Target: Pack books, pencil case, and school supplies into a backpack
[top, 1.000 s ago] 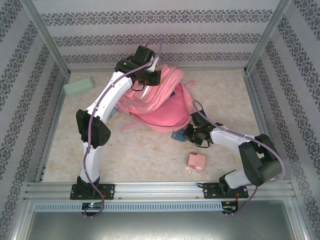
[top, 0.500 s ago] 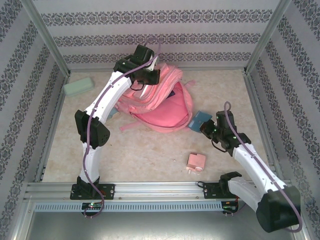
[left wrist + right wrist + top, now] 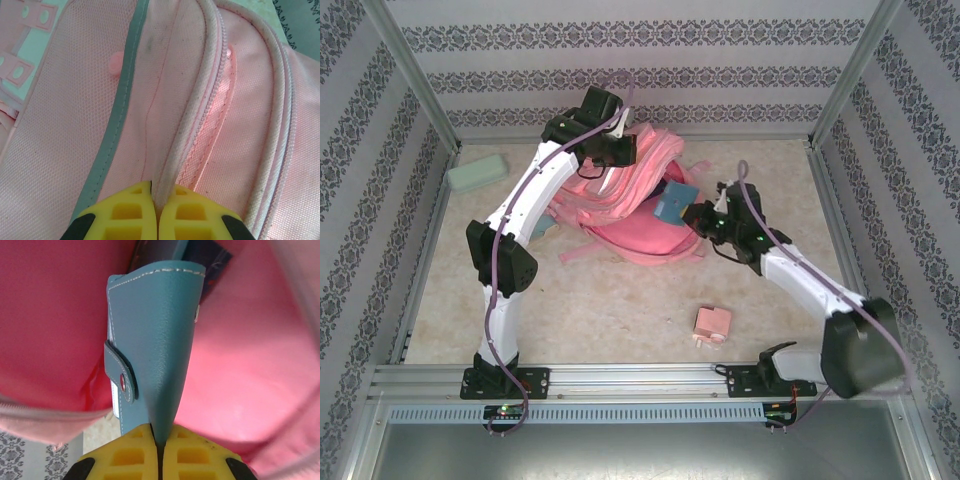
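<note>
Right wrist view shows the right gripper [image 3: 157, 440] clamped on the edge of a teal pad [image 3: 155, 340], poised at the pink mouth of the backpack [image 3: 50, 315], which the left gripper [image 3: 156, 200], pinched tight on the far-side piping [image 3: 185, 125], apparently holds open for loading.

The room is bright. Soft white light comes from above and falls evenly on the table [image 3: 600, 300]. Shadows are pale and small, tucked just under the arms and the backpack [image 3: 645, 235]. The striped walls look washed out, and the metal posts lean outward near the corners of the top view. Up close, the left wrist view is sharp. Each tiny thread of the pink cloth shows, though the yellow tips of the left gripper [image 3: 156, 202] are a bit soft. In the right wrist view the teal pad [image 3: 150, 340] is crisp, stitches and all, but the pink around it is fuzzy and glows red.
</note>
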`<move>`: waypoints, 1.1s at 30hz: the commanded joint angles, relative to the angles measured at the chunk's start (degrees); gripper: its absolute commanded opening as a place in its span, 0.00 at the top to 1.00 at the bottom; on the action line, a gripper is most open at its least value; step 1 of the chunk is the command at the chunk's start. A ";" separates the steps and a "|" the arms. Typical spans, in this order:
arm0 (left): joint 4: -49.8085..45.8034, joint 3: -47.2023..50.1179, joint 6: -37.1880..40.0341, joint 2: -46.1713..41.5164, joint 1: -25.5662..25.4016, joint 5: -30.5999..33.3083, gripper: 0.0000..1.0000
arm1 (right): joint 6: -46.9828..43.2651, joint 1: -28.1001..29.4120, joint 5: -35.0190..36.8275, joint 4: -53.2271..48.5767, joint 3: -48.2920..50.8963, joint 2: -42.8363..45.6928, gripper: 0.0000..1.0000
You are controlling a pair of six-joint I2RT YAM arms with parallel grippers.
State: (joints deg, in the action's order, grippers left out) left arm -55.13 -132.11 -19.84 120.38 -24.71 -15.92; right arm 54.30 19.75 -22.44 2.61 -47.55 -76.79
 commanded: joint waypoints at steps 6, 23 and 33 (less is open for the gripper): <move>5.13 -4.46 -3.75 -5.03 0.84 -2.90 1.00 | 5.60 5.24 1.17 12.02 -11.43 -17.07 1.00; 4.71 -4.61 -3.57 -4.42 1.11 -3.60 1.00 | 13.63 9.88 1.57 14.68 -31.62 -41.51 0.63; 4.23 -4.52 -3.22 -4.18 1.59 -3.80 1.00 | 6.52 8.14 5.64 7.28 -25.22 -31.42 0.39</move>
State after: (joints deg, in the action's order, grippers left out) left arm -54.94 -133.25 -21.71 120.38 -23.70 -17.56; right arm 64.88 28.40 -18.59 13.15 -73.89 -113.51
